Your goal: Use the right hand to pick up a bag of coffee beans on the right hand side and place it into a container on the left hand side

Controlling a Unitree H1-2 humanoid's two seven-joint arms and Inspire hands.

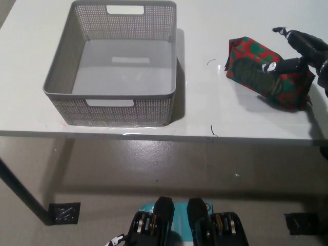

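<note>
Right hand (pixel 302 48): black throughout, glossy moulded casing, slender segmented fingers (pixel 294 37) with small white markings near the tips and on one lower finger. Black forearm partly visible at frame edge.

No legible text or label on the coffee bag (pixel 259 69) or elsewhere.
</note>
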